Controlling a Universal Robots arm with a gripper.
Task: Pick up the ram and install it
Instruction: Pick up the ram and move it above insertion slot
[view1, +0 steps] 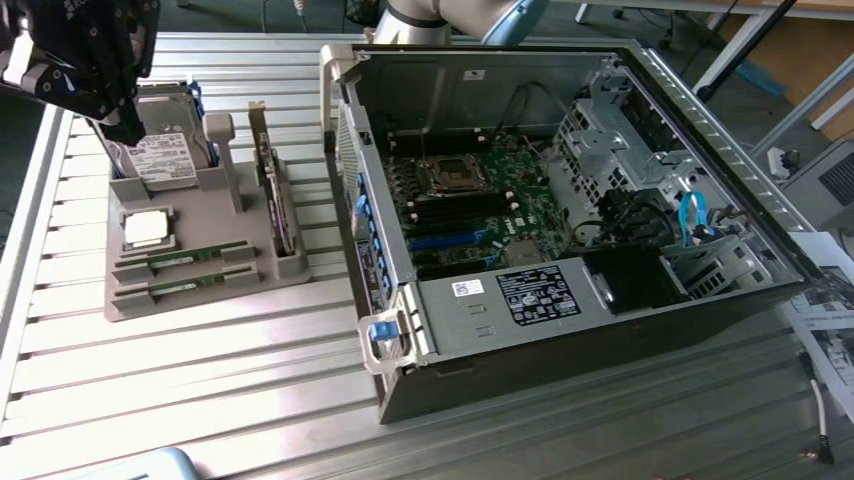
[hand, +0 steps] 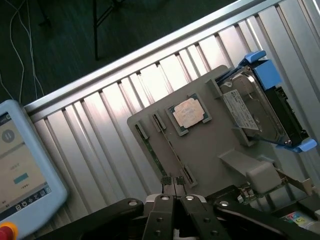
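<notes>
Two ram sticks stand on edge, side by side, in slots of the grey tray (view1: 200, 305): the inner ram (view1: 183, 259) just beside the processor (view1: 147, 228), the outer ram (view1: 180, 286) near the tray's edge. Both are seated in their holders and nothing touches them. In the wrist view the outer ram (hand: 153, 155) shows as a thin green line between two clips.

The gripper (view1: 127, 125) hangs high above the ram side of the tray, well apart from both sticks. In the wrist view the gripper (hand: 174, 186) has its jaws drawn together, fingertips meeting, with nothing between them.

On the same tray an upright expansion card (view1: 274, 200) stands at the side toward the exterior view's right. The tray rests on a ribbed metal table (view1: 200, 390).

Toward the exterior view's right of the tray lies the open case (view1: 627, 310), its motherboard (view1: 521, 200) exposed. A pendant (hand: 20, 165) with a lit screen sits on the table near the tray in the wrist view
</notes>
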